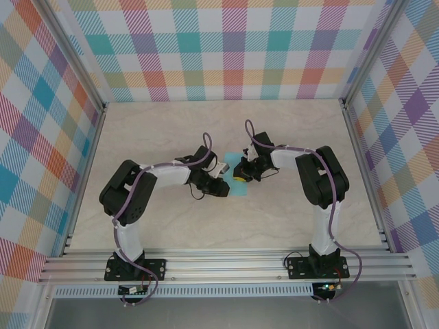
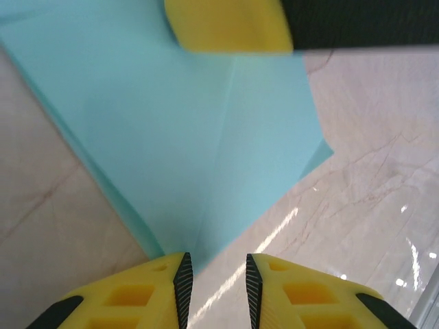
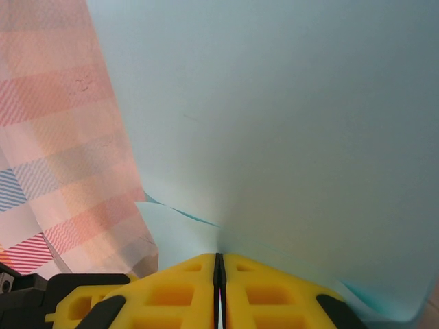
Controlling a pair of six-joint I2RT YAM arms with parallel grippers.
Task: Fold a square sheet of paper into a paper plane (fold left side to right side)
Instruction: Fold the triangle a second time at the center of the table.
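Right gripper (image 3: 218,274): fingers pressed tight together with no gap, pinching the edge of the square sheet of paper (image 3: 288,123). In the right wrist view the turquoise sheet rises straight out of the seam between the pads and spreads toward 12 and 3 o'clock, with the plaid wall (image 3: 62,103) behind it at 9 o'clock. Left gripper (image 2: 216,284): jaws a narrow slot apart, bare table (image 2: 370,205) showing between them, nothing pinched. A corner of the sheet points down to 6 o'clock and ends right at the tip of the left-hand finger; can't tell if it touches. The sheet lies mostly flat in the left wrist view, with a crease line running from 12 to 6 o'clock through its middle and a doubled edge along its 7 o'clock side. One yellow finger of the right gripper sits on the sheet at 12 o'clock there. In the top view the sheet is at the table's centre, the left gripper at its 9 o'clock and the right gripper at its 3 o'clock, both close over it.
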